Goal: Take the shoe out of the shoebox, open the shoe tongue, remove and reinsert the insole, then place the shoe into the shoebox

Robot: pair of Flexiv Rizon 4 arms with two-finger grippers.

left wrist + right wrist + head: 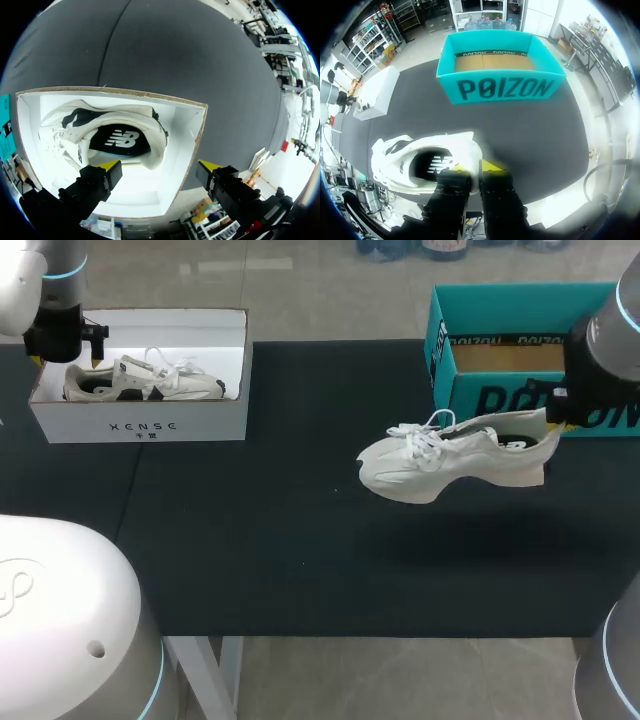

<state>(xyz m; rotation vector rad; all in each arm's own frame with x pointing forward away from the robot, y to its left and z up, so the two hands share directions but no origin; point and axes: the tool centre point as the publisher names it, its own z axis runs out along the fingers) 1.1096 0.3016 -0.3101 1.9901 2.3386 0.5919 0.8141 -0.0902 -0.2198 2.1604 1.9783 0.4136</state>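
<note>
while right fingers [492, 166] pinch heel, shoe [450, 460] aloft

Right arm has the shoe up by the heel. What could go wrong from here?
1. The right gripper pinches only the heel rim of the white shoe. The toe hangs far out, so it may slip or twist.
2. The loose laces could snag on the teal box wall.
</note>
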